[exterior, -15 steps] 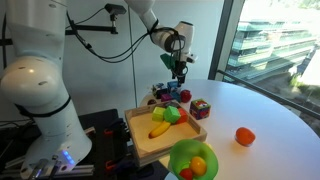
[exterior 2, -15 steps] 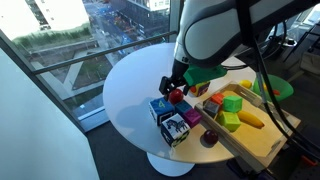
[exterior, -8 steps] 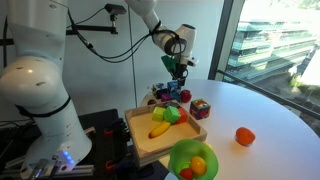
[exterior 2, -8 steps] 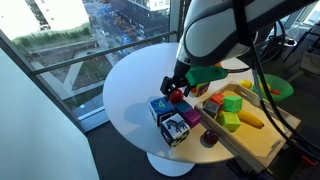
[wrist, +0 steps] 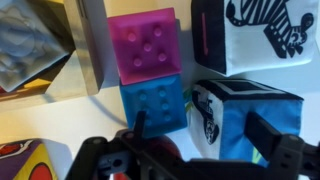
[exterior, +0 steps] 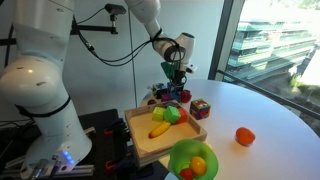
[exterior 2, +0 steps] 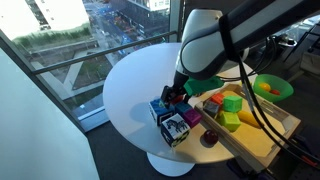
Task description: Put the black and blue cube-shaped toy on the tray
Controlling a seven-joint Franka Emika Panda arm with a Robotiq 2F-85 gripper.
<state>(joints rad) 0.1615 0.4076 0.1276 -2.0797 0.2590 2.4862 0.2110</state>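
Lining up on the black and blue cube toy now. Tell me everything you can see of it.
The black and blue cube-shaped toy looks soft-sided: bright blue top, black side, and a white face with a black print turned toward the blue studded cube beside it. It sits level on the white table, outside the tray. The gripper hangs open over it, not gripping.

Bright daylight through the window (exterior: 270, 45); white table (exterior 2: 125, 85) glares in an exterior view. Wrist view soft, with the gripper (wrist: 200, 132) dark and blurred.
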